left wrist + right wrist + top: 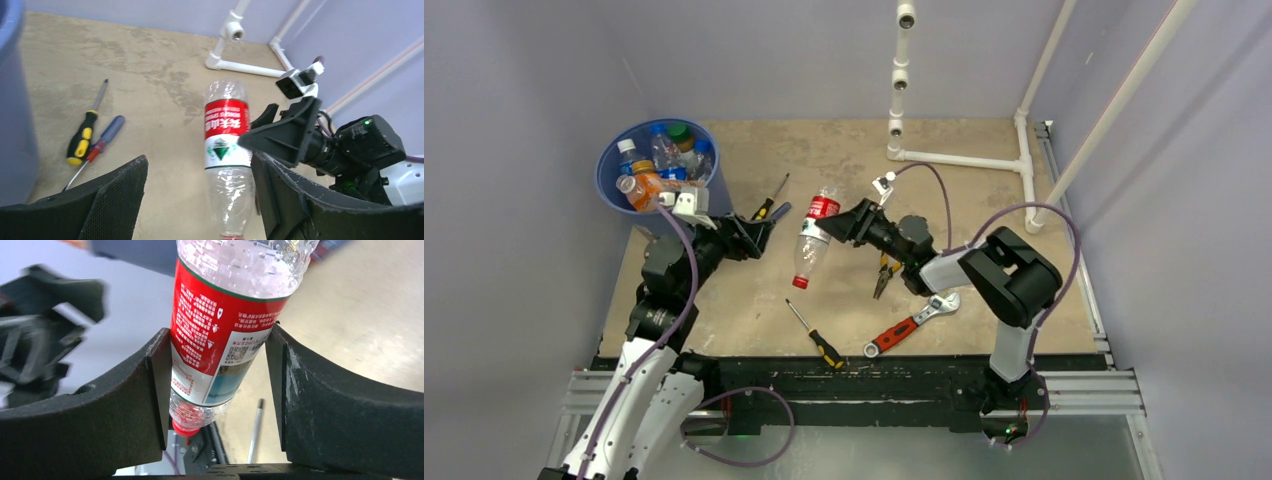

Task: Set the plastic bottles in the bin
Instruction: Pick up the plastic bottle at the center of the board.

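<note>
While the right tool point(832, 228) is clenched on the red-labelled bottle point(810, 232), both of its pads lie against the label, one on each side. The clear base sticks out past one side of the jaws and the red cap past the other. Whether the bottle touches the counter point(844, 150) beneath this tool I cannot tell.

Facing it from across the bottle, the left tool point(764, 238) is released, with its jaws wide apart and nothing between them. The bottle lies just ahead of its fingertips. To this tool's left, side by side on the counter, lie a yellow-handled screwdriver point(80, 142) and a blue-handled screwdriver point(106, 134).

Behind the left tool and to its left stands the bin point(602, 172), holding several more bottles point(664, 152), one of them orange-filled. Under the right tool's arm lie the pliers point(884, 275). Nearer the arm bases than either tool lie a red-handled wrench point(914, 322) and a third screwdriver point(816, 335).
</note>
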